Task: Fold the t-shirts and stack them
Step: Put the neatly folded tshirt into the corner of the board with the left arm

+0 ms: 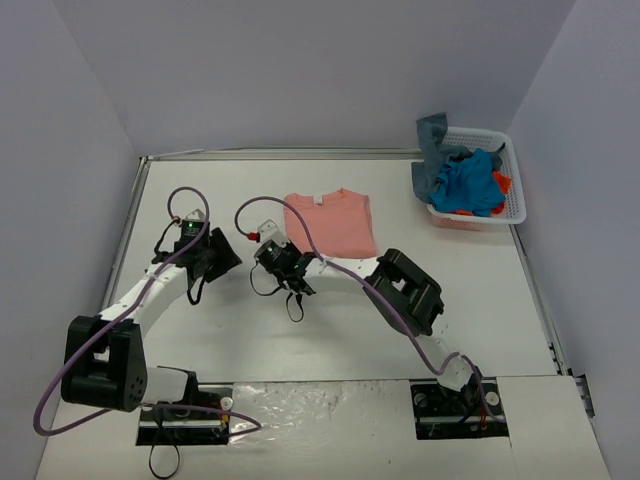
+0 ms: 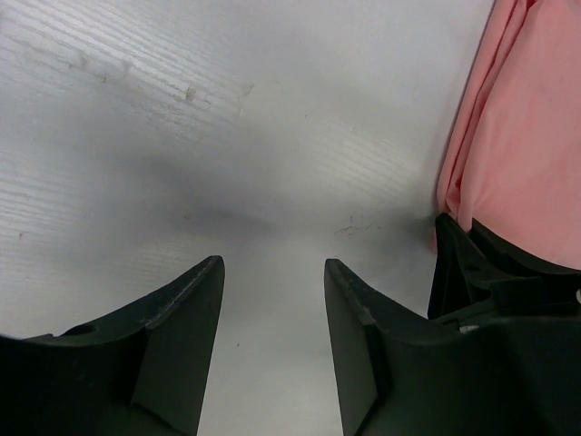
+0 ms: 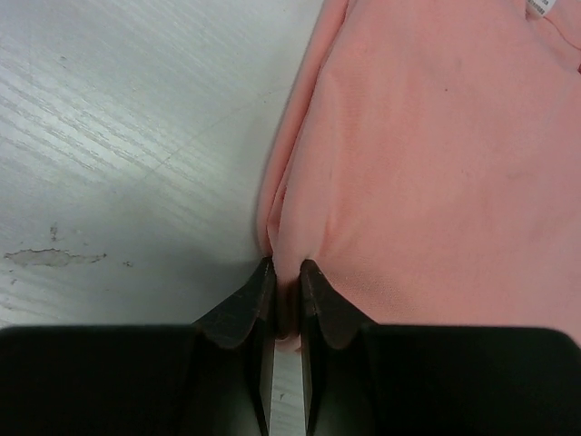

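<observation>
One salmon-pink t-shirt (image 1: 332,222) lies flat on the white table (image 1: 470,300), out toward the middle. It is well apart from the white lattice basket (image 1: 517,200) at the far right, where a heap of other t-shirts (image 1: 468,185) waits. We judge the pink shirt light, limp and a little slippery. It will sag and crease from wherever it is lifted, so the corners and hem edges are the places to hold, ideally two at once. Our right gripper (image 3: 286,277) has its fingers pinched on a gathered bit of the shirt's near-left edge — the cloth puckers at the tips. Our left gripper (image 2: 272,272) hangs with fingers apart over bare table — the shirt's edge lies near it on the right, not between the fingers.
</observation>
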Available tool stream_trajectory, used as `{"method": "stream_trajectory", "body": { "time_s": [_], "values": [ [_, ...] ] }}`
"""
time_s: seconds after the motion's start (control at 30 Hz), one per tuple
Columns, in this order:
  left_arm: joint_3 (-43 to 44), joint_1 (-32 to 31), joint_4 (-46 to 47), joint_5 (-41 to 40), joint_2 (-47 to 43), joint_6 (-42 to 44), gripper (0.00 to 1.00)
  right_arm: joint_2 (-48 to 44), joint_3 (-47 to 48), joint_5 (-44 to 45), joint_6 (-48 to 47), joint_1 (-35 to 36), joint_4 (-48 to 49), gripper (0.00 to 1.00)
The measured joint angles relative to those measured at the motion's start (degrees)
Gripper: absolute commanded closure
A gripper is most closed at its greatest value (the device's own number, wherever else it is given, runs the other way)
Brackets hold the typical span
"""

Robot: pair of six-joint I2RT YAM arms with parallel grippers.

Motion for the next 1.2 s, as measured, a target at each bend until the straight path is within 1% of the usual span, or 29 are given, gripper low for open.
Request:
{"method": "stream_trajectory", "body": {
  "time_s": [0.07, 0.17, 0.37, 0.47, 0.6, 0.8, 0.97, 1.2],
  "values": [
    [0.00, 0.00, 0.81, 0.55, 1.14, -0.74, 0.52, -0.39, -0.11, -0.48, 0.00, -0.33, -0.68, 1.00],
    [0.00, 0.00, 1.03, 1.16, 2.78, -2.29, 0.46, -1.14, -0.33, -1.36, 0.04, -0.94, -2.43, 1.00],
    [-0.02, 0.00, 5.35, 5.57, 6.99, -8.13, 0.43, -2.62, -0.74, -3.04, 0.07, -1.84, -6.36, 1.00],
    [-1.62, 0.00, 12.76, 9.27, 10.40, -13.09, 0.43, -2.91, -0.74, -3.61, 0.07, -2.01, -7.50, 1.00],
    [-6.14, 0.00, 23.43, 14.08, 14.38, -20.90, 0.43, -3.10, -0.72, -4.22, 0.07, -2.16, -8.04, 1.00],
    [-9.27, 0.00, 34.93, 16.57, 16.79, -29.00, 0.41, -3.41, -0.70, -4.83, 0.17, -2.19, -8.90, 1.00],
    [-10.08, 0.00, 43.10, 18.32, 20.33, -33.83, 0.41, -3.45, -0.22, -5.53, 0.31, -2.19, -9.92, 1.00],
    [-12.26, -0.02, 60.89, 21.77, 28.02, -41.75, 0.40, -3.45, 0.39, -6.34, 0.50, -2.27, -11.02, 1.00]
  ]
}}
